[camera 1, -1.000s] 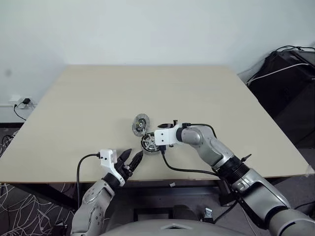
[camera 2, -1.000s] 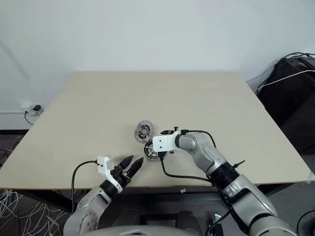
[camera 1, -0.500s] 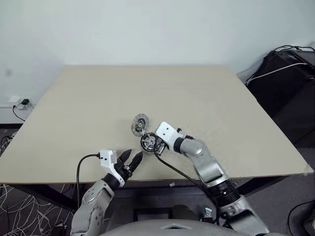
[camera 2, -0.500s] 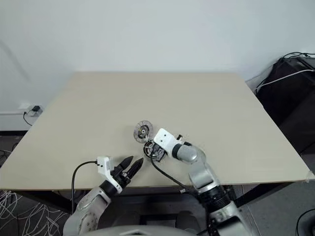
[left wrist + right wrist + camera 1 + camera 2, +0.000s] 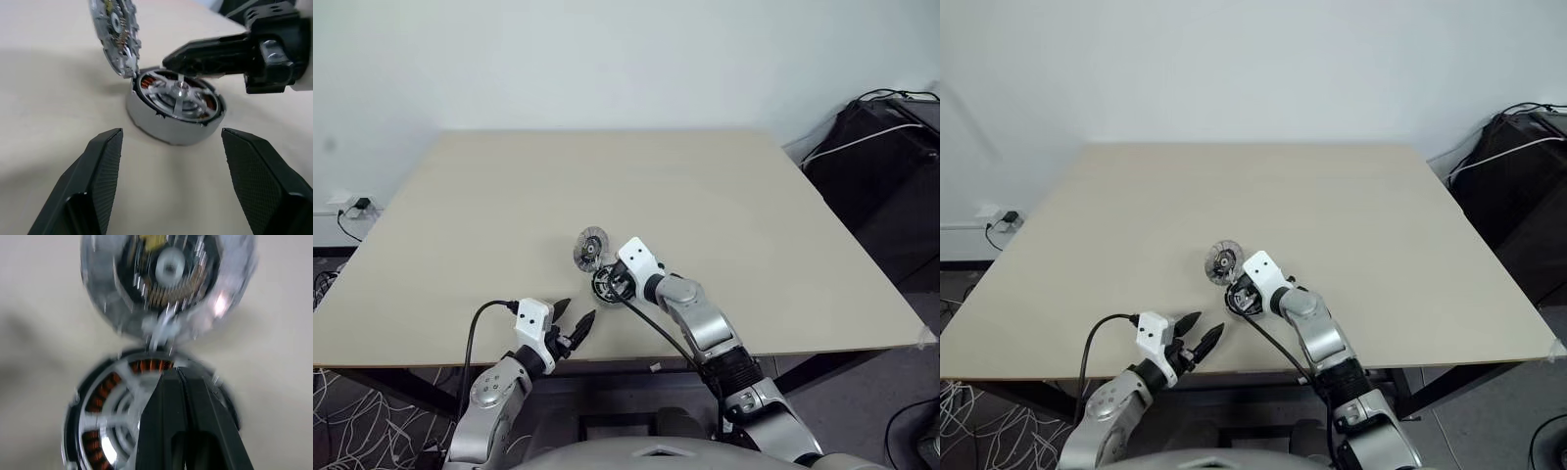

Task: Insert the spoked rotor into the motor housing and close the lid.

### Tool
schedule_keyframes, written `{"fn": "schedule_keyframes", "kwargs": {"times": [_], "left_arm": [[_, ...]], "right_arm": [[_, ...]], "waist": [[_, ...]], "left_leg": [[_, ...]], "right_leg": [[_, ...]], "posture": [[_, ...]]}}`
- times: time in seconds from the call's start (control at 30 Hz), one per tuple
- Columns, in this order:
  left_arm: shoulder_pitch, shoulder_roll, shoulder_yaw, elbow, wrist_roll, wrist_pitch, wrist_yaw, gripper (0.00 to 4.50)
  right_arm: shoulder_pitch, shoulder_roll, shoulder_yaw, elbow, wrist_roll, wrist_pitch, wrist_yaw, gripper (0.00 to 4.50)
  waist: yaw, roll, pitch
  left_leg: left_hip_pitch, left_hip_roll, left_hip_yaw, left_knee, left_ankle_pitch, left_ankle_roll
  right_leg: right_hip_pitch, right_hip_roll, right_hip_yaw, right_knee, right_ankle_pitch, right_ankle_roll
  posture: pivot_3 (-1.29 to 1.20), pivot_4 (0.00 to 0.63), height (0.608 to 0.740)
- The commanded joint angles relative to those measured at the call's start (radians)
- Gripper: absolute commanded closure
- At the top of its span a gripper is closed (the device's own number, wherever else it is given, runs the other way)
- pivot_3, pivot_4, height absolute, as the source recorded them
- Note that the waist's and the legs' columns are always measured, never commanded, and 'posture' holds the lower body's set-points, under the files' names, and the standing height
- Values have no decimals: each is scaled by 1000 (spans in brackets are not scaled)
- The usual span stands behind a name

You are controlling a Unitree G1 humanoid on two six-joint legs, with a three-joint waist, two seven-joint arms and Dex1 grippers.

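Rotor [image 5: 177, 96] seated in housing [image 5: 166, 128], closed right fingers [image 5: 205, 51] above it

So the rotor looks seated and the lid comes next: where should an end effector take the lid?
Probably by its raised outer rim, coming from the far side. The lid stands tilted open, its lower edge at the motor housing, so the upper rim is the free part.

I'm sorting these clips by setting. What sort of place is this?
Probably an office or lab room set up for testing: a plain beige table against a bare white wall, black bags and cables at the side, a wall socket.
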Motion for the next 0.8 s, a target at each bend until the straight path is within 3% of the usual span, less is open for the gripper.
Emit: {"fn": "schedule_keyframes", "kwargs": {"times": [0.03,0.23,0.5,0.6,0.8], "left_arm": [[-12,8,-14,7,52,-93,15,1098],[-18,23,-30,42,89,-170,1,1098],[-44,51,-55,76,107,-228,-34,1098],[-48,54,-58,86,103,-235,-41,1098],[-44,51,-55,97,86,-233,-59,1098]], "right_arm": [[14,-20,37,26,-14,-2,4,4476],[16,-53,20,-70,24,-18,28,4476],[-21,-283,128,-314,-3,25,255,4476],[-51,-357,183,-334,-45,5,304,3898],[-130,-460,307,-296,-161,-119,389,1950]], "waist": [[0,2,-3],[2,5,-8],[3,6,-6],[3,6,-6],[4,5,-6]], "left_leg": [[0,0,0,0,0,0],[2,0,0,0,0,0],[0,0,0,0,2,4],[0,0,0,0,2,4],[0,0,0,1,2,4]], "right_leg": [[0,0,0,0,0,0],[1,0,0,0,0,0],[0,0,0,0,0,0],[0,0,0,0,0,0],[0,0,0,0,0,0]], "posture": [[0,0,740],[0,0,740],[0,0,740],[0,0,740],[0,0,740]]}}
